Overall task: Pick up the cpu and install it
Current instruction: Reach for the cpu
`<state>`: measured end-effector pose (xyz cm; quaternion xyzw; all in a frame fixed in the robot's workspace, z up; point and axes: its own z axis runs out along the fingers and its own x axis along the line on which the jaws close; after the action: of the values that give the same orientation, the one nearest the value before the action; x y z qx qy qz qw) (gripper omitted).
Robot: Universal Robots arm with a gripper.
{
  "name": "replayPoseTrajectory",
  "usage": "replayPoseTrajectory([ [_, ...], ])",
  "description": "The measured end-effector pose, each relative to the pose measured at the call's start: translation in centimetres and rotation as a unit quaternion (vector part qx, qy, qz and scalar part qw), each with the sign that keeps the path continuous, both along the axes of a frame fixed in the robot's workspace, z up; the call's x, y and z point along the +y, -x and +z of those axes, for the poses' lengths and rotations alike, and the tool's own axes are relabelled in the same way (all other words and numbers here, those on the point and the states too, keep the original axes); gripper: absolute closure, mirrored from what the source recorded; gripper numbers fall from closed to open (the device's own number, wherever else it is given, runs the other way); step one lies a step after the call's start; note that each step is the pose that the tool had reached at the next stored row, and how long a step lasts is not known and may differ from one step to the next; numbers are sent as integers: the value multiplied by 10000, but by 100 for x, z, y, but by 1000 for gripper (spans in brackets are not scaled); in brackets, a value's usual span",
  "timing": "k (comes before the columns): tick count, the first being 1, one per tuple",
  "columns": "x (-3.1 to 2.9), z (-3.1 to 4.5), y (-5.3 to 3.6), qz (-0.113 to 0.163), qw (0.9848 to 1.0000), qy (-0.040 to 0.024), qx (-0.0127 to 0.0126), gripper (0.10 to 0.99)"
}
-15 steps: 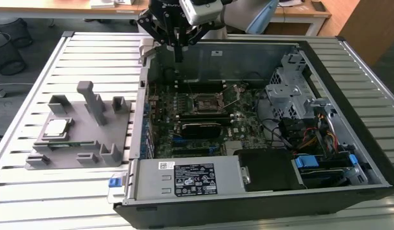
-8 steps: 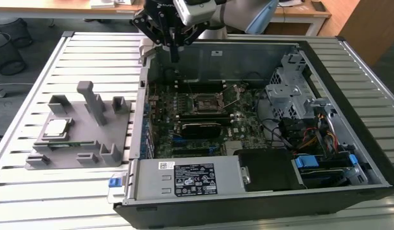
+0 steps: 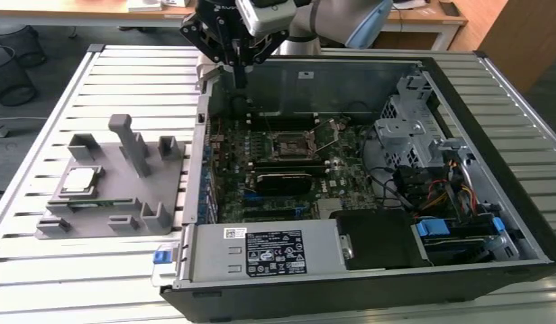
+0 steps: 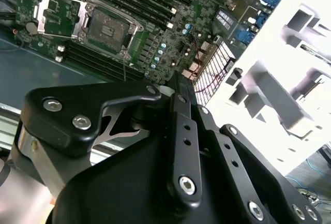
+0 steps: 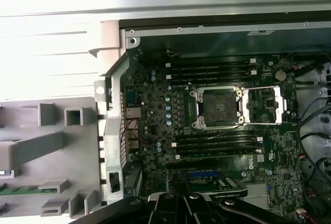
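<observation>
Cpu (image 3: 80,180) lies flat on the grey fixture block (image 3: 134,152) at the exterior view's left, outside the pc case (image 3: 350,297) and well apart from the gripper (image 3: 240,77). Gripper hangs over the case's edge at the top of the exterior view, fingers together w/ nothing between them. In the first wrist view the socket (image 5: 220,107) on the motherboard (image 5: 155,131) sits w/ its metal frame (image 5: 266,102) swung open beside it.

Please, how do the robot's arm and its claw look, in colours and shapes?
The arm is pale grey with rounded, tube-like segments. The claw is matte black, made of flat angular link bars with small holes, joined by silver screws.
</observation>
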<state>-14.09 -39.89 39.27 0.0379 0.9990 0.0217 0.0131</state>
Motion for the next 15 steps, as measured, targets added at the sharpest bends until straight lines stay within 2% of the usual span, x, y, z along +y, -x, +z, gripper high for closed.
replayPoseTrajectory([
  [15, 0, -9, 161, 0, 10000, 0, 0, 980],
])
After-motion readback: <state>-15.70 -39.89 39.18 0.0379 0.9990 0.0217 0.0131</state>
